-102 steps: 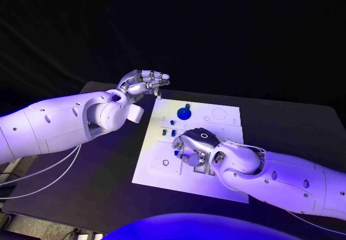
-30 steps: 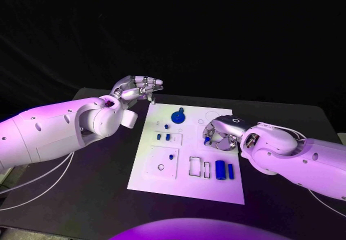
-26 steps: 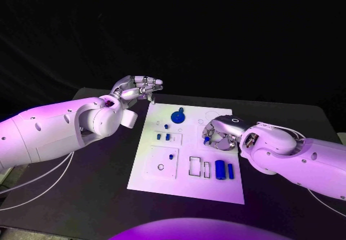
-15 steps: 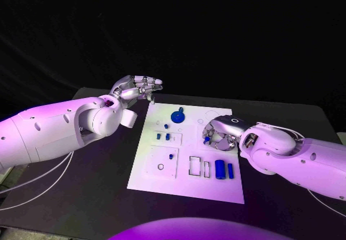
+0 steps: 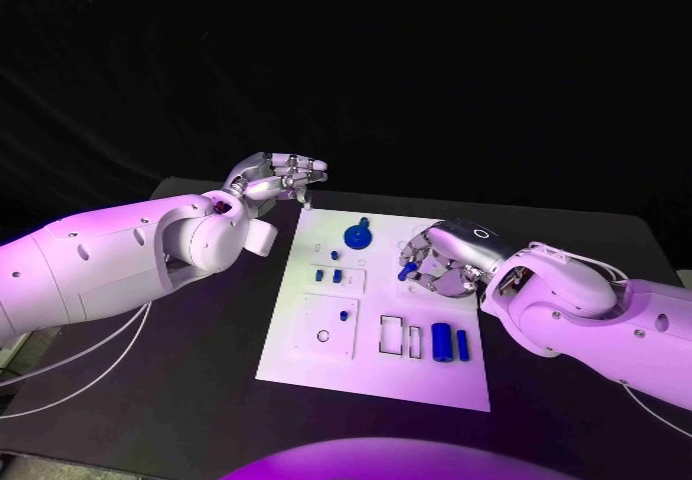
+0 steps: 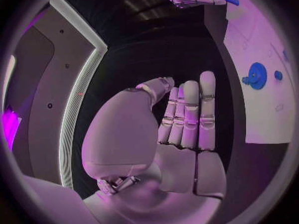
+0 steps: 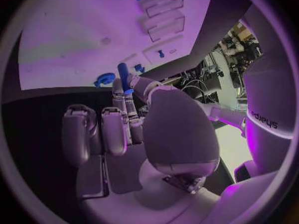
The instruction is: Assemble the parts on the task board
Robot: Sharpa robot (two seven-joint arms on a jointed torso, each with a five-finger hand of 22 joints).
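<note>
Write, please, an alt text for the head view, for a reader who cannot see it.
The right hand holds a small blue part in its fingers above the white task board on a black table. The left hand hangs beyond the board's far left corner, holding nothing. Other blue parts lie on the board.

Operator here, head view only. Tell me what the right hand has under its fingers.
Observer: In the right wrist view, the right hand pinches a short blue part between its thumb and a finger; the other fingers stand clear of it.
Operator: Now check the left palm.
Observer: In the left wrist view, the left hand holds nothing. Its palm is bare and its fingers are side by side.
</note>
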